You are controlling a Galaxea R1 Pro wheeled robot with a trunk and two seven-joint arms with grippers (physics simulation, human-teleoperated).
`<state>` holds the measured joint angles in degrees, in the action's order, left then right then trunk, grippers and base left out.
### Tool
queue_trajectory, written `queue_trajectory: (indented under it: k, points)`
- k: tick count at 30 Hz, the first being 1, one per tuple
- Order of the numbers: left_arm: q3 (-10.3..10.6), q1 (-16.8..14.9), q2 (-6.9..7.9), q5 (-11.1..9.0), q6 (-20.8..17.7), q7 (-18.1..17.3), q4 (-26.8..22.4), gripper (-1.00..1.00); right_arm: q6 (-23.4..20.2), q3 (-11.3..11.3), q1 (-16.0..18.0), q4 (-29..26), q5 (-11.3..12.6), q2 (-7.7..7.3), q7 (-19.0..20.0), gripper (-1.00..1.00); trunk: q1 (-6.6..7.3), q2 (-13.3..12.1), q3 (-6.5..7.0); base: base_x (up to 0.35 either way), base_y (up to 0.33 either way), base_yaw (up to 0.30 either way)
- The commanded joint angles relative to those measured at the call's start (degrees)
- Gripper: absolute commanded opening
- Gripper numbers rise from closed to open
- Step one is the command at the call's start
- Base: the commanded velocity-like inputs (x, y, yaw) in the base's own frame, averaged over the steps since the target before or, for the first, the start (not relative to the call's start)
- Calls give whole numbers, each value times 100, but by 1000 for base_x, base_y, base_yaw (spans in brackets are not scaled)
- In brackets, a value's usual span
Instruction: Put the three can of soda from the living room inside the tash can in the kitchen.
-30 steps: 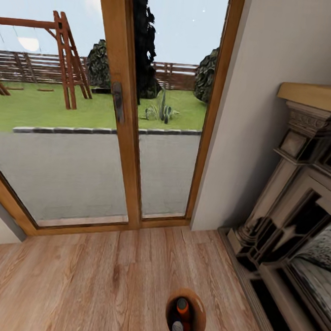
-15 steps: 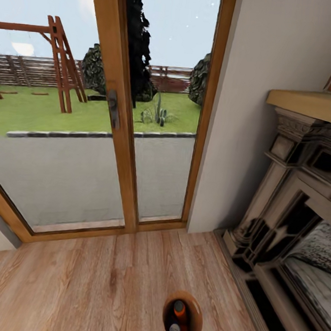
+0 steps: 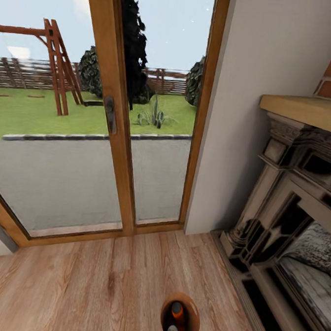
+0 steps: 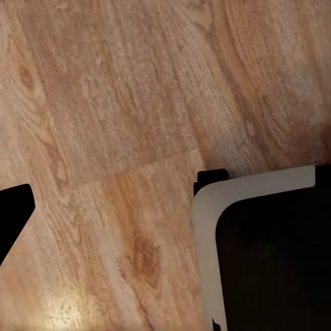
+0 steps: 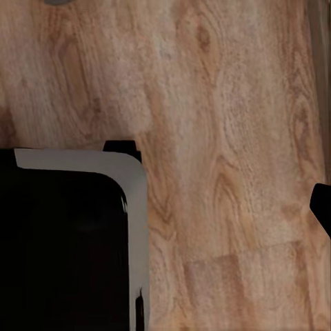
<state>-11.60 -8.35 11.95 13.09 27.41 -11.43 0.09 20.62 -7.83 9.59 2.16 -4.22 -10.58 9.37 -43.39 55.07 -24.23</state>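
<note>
Beyond the robot's head camera, the living room's wood-framed glass doors [image 3: 113,132] take up the most room, with a dark handle on the middle post and a garden behind the panes: grass, a paved strip, a red-brown swing frame [image 3: 54,64], a fence and dark shrubs. Right of the doors stands a plain pale wall [image 3: 254,92], and right of that a carved fireplace [image 3: 290,214] with a light wooden mantel and red brick above it. Pale wood floor [image 3: 78,288] runs from the door sill to the lower edge of the head view.

On that floor, near the lower edge and a little right of the middle, stands the tash can [image 3: 193,310], seen from above with its brown-copper inside showing. Two cans of soda [image 3: 177,310] lie inside it, one with its orange body showing and one just beside it with its silvery top turned up; whether a third sits underneath cannot be told.

Both wrist views look down on the same wood planks. A dark panel with a pale grey rounded border [image 4: 207,221] sits over the floor in the left wrist view, and a like one [image 5: 134,186] in the right wrist view. A small black tip shows at the edge of each of these views, too little to tell whether the left tool or the right tool is open or closed.
</note>
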Motion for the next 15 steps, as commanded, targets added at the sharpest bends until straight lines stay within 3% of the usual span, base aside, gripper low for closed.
queue_trajectory:
  k: [1, 10, 15]
  points:
    - [0, 0, 0, 0, 0, 0, 0, 100, 21, -18, 0, -1, -2, 2, -5, 100, 23, -42, 19, 0, 0, -11]
    - [0, 0, 6, 9, -33, -10, 0, 100, 87, -129, 5, -16, -3, 11, -51, 100, 220, -403, 183, 0, 0, -4]
    - [0, 0, 8, 16, -77, -21, 13, 100, 96, -401, 4, -25, -13, 12, -72, 100, 330, -603, 273, 0, 0, 0]
